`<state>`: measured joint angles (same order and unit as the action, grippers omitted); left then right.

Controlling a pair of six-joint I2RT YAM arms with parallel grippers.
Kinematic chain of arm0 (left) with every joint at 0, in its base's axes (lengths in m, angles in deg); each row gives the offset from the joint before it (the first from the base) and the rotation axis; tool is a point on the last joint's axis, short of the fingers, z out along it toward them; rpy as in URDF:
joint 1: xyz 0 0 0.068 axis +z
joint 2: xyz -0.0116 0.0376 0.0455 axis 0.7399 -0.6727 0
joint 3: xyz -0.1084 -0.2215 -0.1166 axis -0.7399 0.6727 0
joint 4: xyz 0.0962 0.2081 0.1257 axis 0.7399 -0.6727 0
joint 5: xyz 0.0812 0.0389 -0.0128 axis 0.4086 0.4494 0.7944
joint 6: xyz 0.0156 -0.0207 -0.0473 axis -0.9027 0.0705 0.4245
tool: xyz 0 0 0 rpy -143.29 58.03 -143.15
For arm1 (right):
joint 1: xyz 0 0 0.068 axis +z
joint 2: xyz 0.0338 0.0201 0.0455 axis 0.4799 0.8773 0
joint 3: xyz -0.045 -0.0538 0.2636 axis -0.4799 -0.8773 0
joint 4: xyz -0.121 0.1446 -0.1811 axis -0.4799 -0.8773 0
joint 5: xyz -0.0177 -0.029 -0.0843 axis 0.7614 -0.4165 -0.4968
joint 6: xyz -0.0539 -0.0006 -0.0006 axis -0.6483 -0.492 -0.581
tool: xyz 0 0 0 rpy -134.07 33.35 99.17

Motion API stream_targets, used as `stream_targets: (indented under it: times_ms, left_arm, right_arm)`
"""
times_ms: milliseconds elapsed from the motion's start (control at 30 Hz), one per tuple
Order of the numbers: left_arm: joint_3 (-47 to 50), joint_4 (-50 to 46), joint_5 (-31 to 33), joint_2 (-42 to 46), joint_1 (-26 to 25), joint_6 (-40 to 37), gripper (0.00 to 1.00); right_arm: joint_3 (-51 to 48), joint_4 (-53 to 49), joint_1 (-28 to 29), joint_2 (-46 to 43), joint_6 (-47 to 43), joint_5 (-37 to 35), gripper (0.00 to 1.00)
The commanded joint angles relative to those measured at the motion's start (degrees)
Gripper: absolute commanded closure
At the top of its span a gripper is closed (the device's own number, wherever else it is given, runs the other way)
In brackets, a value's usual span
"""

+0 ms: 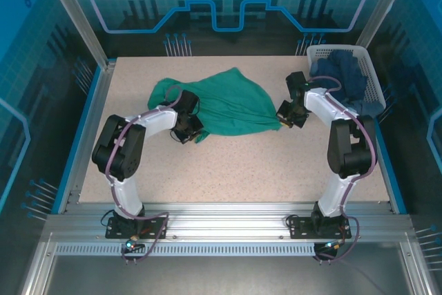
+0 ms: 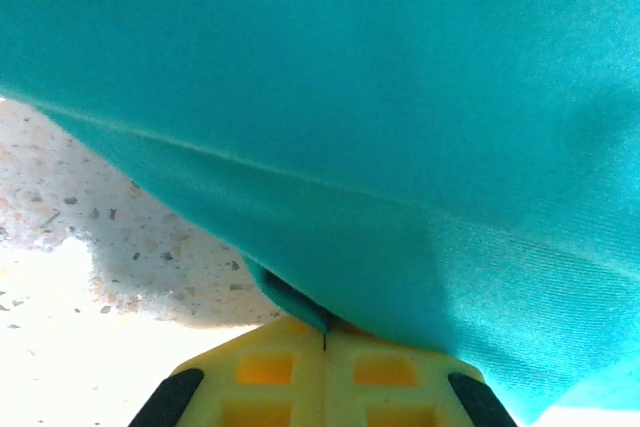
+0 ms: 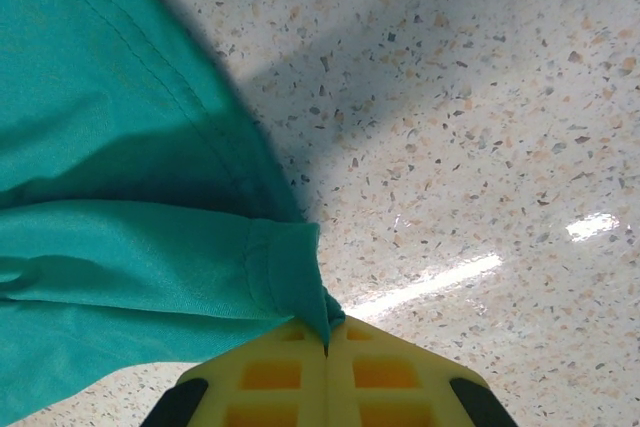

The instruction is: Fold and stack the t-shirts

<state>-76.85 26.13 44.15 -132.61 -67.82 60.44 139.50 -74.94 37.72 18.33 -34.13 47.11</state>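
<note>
Pinching the crumpled teal-green cloth t-shirt (image 1: 228,105) left of the white plastic lattice basket (image 1: 333,48), our left gripper (image 2: 323,335) and right gripper (image 3: 326,335) each clamp a thin edge; we judge stretching could pull one pinch free.

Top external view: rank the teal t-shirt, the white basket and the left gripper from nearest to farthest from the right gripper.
1. teal t-shirt: its right corner is pinched in the right gripper.
2. white basket: behind and to the right, at the table's far right corner.
3. left gripper: across the shirt, on the left, pinching its other end.
</note>
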Motion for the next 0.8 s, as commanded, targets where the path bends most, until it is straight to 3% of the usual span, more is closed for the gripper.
stream_targets:
  times_ms: [0,267,500,533,633,700,767]
  left_arm:
    - [2.3,-2.1,4.4,7.7,-0.1,0.7,1.0]
    - [13.9,-12.4,4.4,32.8,-3.5,2.5,1.0]
    - [28.1,-12.4,-4.4,45.4,-10.6,10.2,1.0]
    - [30.6,-9.7,-7.6,45.9,-11.2,10.9,0.98]
    - [34.8,-1.7,-14.9,46.0,-12.6,12.7,0.67]
    - [33.6,-4.1,-14.3,47.0,-13.2,11.4,0.58]
    - [31.6,-10.5,-8.2,50.0,-12.9,10.5,0.5]
  right_arm:
    - [0.5,-0.4,0.5,0.0,-0.9,0.9,1.0]
    - [2.7,-1.2,0.4,0.7,-1.8,0.3,1.0]
    - [3.1,-2.3,0.4,2.3,-2.9,0.4,1.0]
    - [2.7,-2.5,0.4,2.4,-3.0,0.1,1.0]
    - [1.3,-2.6,0.4,2.1,-3.5,-0.7,1.0]
    - [0.7,-2.6,0.3,1.9,-3.7,-0.8,1.0]
    - [0.1,-2.5,0.3,1.9,-3.9,-0.8,1.0]
